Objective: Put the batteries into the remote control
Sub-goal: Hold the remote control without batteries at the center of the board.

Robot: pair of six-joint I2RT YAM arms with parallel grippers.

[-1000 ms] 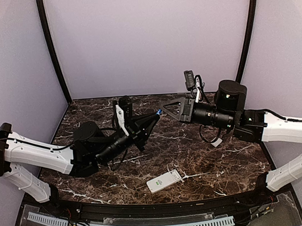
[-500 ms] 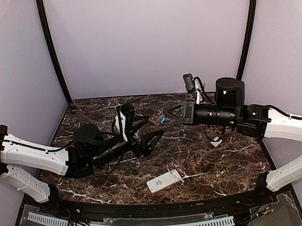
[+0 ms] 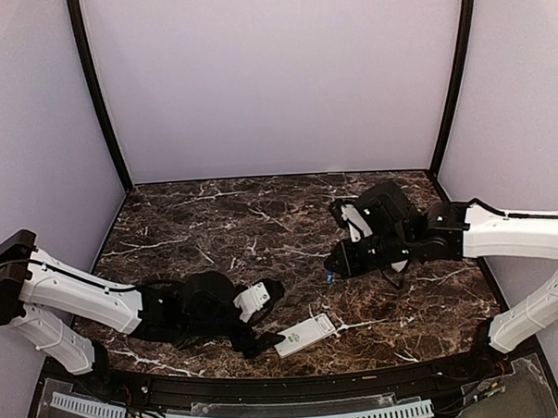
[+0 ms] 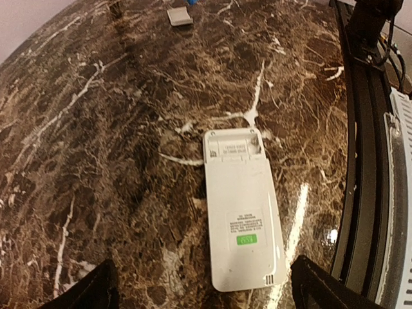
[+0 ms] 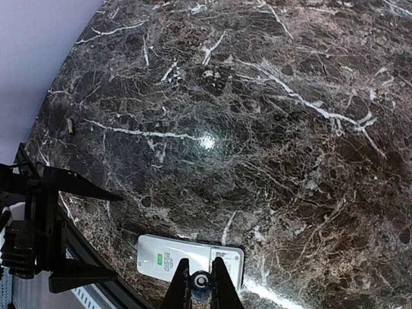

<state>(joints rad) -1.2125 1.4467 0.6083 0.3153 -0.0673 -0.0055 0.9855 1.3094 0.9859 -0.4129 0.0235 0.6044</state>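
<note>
The white remote control lies back up near the table's front edge, its green mark toward me and its battery bay uncovered at the far end. My left gripper is low on the table and open, with its fingers straddling the remote's near end without touching it. My right gripper hovers just above and behind the remote, shut on one blue battery seen end-on between its fingertips. Below that battery lies the remote.
A small white cover piece lies far across the marble table. The table's black raised front rim runs close beside the remote. A tiny brownish speck sits near the table's far left edge.
The blue battery passed from my left gripper to my right. My left gripper opened and dropped down to the remote. My right arm swung down toward the remote with the battery.
</note>
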